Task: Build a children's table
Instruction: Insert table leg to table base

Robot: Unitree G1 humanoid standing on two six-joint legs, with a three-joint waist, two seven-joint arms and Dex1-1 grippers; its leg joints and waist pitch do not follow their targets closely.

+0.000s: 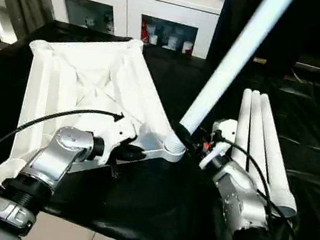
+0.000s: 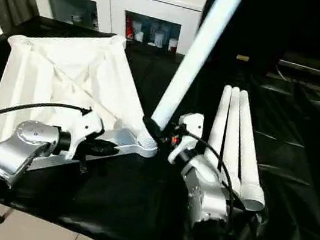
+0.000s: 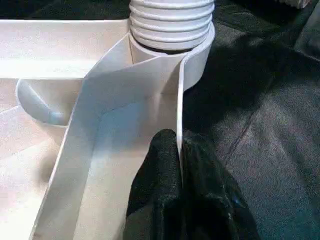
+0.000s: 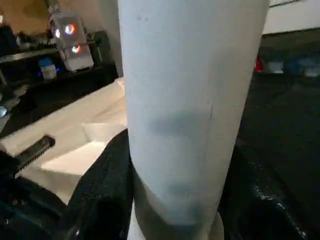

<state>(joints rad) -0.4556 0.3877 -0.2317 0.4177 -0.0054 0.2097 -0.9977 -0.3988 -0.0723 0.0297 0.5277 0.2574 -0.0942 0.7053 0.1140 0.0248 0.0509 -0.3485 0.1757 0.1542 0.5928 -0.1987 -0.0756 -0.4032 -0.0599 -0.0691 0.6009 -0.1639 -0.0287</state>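
The white tabletop [image 1: 93,79] lies underside up on the black-covered bench. My left gripper [image 1: 134,150] is shut on its thin side wall [image 3: 179,100], just short of the near round corner socket [image 1: 173,149]. One black finger [image 3: 160,175] sits on each side of that wall. A long white leg [image 1: 233,58] stands tilted in that socket, its threaded end [image 3: 170,22] partly showing above the socket's rim. My right gripper [image 1: 189,138] is shut on the leg just above the socket, with black fingers [image 4: 105,185] on both sides of the tube [image 4: 185,90].
Three more white legs [image 1: 260,142] lie side by side on the black sheet to the right of my right arm. A white glass-door cabinet [image 1: 136,0] stands behind the bench. The bench's front edge runs beneath my left forearm.
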